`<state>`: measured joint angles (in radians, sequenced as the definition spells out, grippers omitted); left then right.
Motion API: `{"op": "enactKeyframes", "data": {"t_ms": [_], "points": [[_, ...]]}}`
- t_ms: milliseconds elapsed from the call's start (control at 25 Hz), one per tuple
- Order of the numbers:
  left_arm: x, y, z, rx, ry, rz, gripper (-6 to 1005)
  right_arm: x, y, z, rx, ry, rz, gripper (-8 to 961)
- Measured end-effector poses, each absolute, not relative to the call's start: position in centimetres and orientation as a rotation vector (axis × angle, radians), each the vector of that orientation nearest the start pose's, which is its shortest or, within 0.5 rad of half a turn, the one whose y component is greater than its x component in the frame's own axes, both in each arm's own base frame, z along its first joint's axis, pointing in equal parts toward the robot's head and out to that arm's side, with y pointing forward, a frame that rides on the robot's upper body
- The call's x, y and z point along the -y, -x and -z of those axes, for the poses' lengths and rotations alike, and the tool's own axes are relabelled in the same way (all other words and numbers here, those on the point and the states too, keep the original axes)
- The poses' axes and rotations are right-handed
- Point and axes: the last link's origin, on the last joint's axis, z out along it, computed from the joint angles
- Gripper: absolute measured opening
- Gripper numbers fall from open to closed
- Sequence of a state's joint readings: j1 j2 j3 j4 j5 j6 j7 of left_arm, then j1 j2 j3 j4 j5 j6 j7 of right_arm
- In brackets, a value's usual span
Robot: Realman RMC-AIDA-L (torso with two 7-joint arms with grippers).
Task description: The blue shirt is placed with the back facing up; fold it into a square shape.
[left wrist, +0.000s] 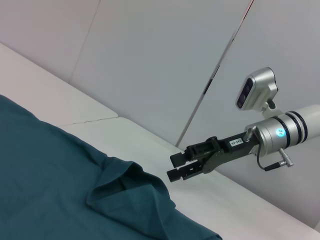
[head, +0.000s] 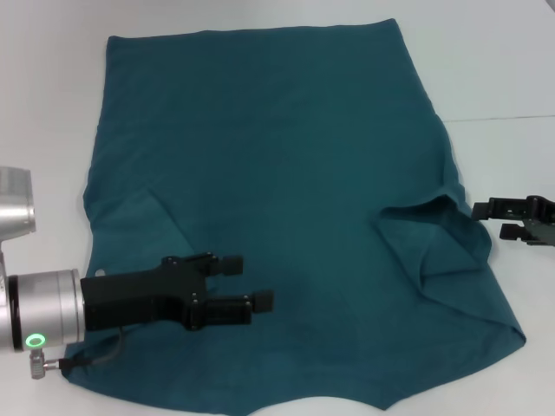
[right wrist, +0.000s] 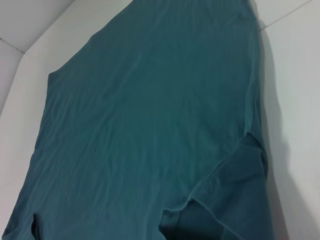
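Note:
The blue shirt (head: pixel 277 173) lies flat on the white table (head: pixel 503 69), plain side up, filling most of the head view. Its right sleeve (head: pixel 434 238) is folded inward over the body, and a crease (head: pixel 160 212) marks the left sleeve folded in too. My left gripper (head: pixel 250 280) hovers open over the shirt's near-left part with nothing between its fingers. At the shirt's right edge, beside the folded sleeve, my right gripper (head: pixel 488 219) is open and off the cloth. The left wrist view shows that gripper (left wrist: pixel 171 167) past the folded sleeve (left wrist: pixel 130 190). The shirt (right wrist: pixel 150 125) fills the right wrist view.
Bare white table surrounds the shirt, with a seam line (head: pixel 503 117) running across it at the right. Pale wall panels (left wrist: pixel 150 60) stand behind the table in the left wrist view.

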<state>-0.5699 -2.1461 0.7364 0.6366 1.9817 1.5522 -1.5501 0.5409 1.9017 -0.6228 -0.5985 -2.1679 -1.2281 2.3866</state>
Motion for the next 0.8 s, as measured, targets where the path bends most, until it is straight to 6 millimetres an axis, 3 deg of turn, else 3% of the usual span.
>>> {"op": "enactKeyframes", "data": {"t_ms": [520, 800], "points": [[-32.7, 23.1, 3.6, 0.85, 2.781, 0.819, 883, -36.5, -34.8, -7.0, -1.827, 1.864, -0.555, 820], [-32.7, 23.2, 3.4, 0.874, 2.786, 0.814, 882, -35.8, -34.0, -7.2, -1.831, 1.942, -0.587, 821]]}}
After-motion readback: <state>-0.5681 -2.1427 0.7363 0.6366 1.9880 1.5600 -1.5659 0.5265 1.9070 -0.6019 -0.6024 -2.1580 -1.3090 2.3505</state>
